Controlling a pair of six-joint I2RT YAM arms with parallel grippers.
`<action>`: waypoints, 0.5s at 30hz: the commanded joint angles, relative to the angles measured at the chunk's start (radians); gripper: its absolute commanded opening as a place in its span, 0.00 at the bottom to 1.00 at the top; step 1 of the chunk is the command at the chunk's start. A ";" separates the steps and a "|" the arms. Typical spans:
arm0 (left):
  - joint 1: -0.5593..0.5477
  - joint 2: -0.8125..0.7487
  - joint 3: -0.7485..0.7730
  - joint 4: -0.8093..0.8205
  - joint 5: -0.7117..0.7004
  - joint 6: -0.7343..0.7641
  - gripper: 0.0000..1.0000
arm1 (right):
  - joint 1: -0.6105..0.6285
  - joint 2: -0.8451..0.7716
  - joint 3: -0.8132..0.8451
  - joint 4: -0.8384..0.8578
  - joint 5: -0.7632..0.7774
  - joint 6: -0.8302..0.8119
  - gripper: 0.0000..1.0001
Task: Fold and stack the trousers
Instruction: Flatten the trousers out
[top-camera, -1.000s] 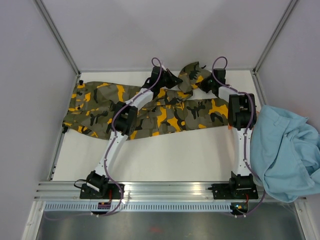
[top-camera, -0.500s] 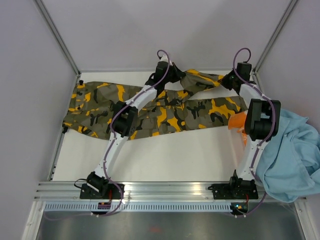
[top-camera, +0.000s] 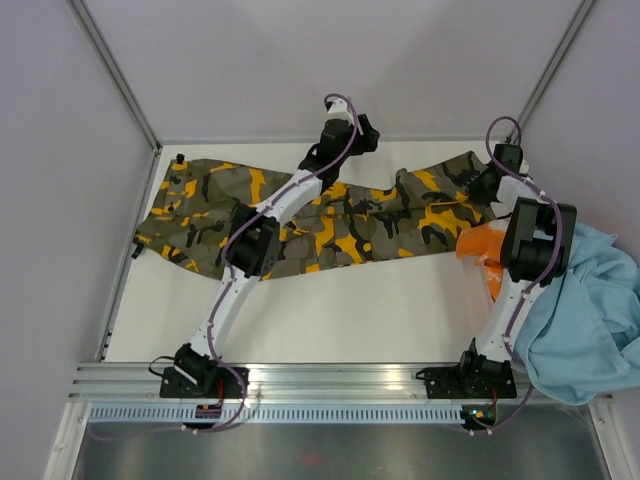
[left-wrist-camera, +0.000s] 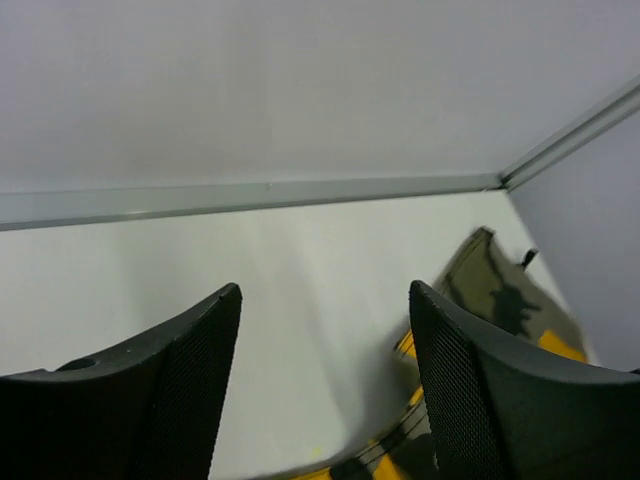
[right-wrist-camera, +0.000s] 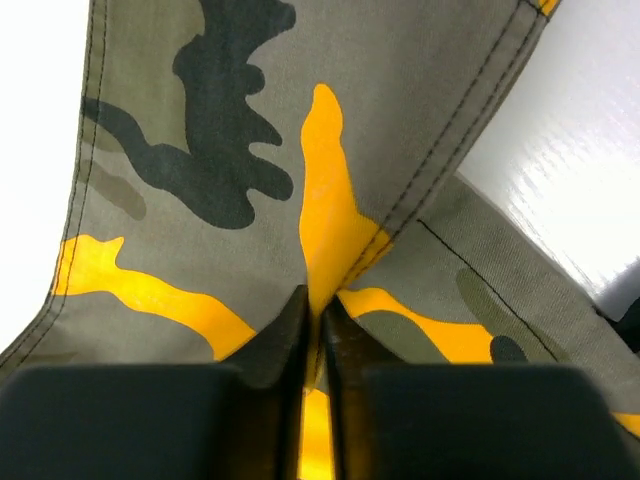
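Where the white bench (top-camera: 330, 310) fills the top view, the trousers (top-camera: 380, 225) lie spread along its far half, running from 9 o'clock across to 2 o'clock, mostly flat with creases near the middle; a light-blue garment (top-camera: 590, 310) lies heaped at 4 o'clock, hanging past the bench's right edge; a smaller orange garment (top-camera: 475, 243) shows at 3 o'clock, between the trousers' right end and the blue heap, partly behind the right arm; the left gripper (top-camera: 368, 138) hovers at 12 o'clock above the trousers' far edge, its fingers (left-wrist-camera: 190, 370) spread wide with nothing between them; the right gripper (top-camera: 487, 180), at 2 o'clock, is pinched nearly closed on a fold of the trousers' cloth.
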 joint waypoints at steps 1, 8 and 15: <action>0.003 -0.155 -0.059 -0.112 -0.059 0.193 0.74 | 0.002 -0.012 0.092 -0.044 0.037 -0.080 0.21; 0.054 -0.455 -0.482 -0.311 -0.177 0.233 0.73 | 0.002 0.041 0.237 -0.159 -0.148 -0.201 0.65; 0.097 -0.493 -0.653 -0.315 -0.106 0.328 0.67 | 0.013 -0.064 0.249 -0.228 -0.274 -0.299 0.71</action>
